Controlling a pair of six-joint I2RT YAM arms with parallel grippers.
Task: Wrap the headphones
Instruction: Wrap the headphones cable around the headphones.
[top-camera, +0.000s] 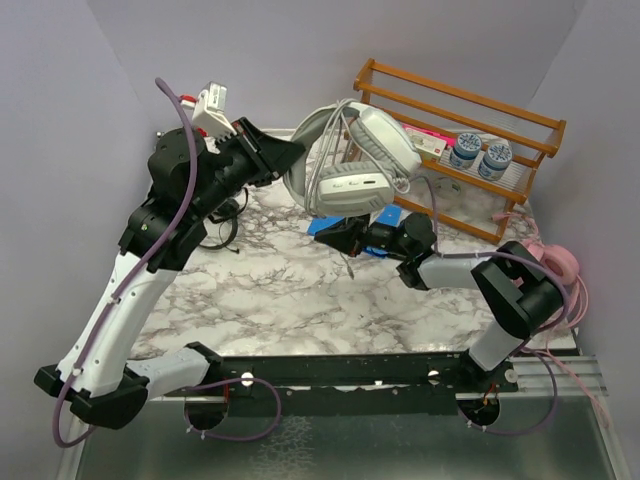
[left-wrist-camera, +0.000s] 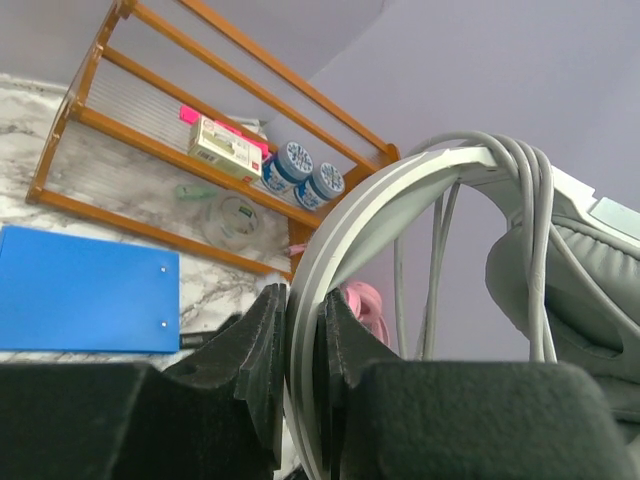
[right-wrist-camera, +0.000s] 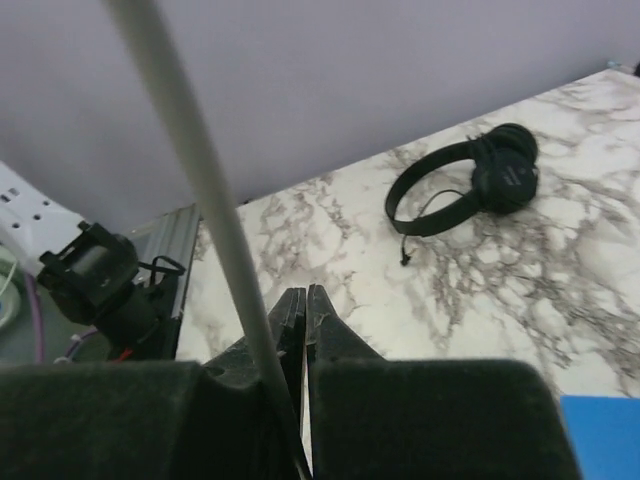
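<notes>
Grey-white headphones hang upper middle of the top view, the left gripper clamped on their headband, loops of cable lying over it. The right gripper, just below, looks pinched narrow on the cable. Winding seems in hand, and the next turn needs that slack carried over the band, taut.

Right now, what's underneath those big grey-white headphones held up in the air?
A blue board lying on the marble table, with the right hand over it. The headphones and the hand cover most of the board.
</notes>
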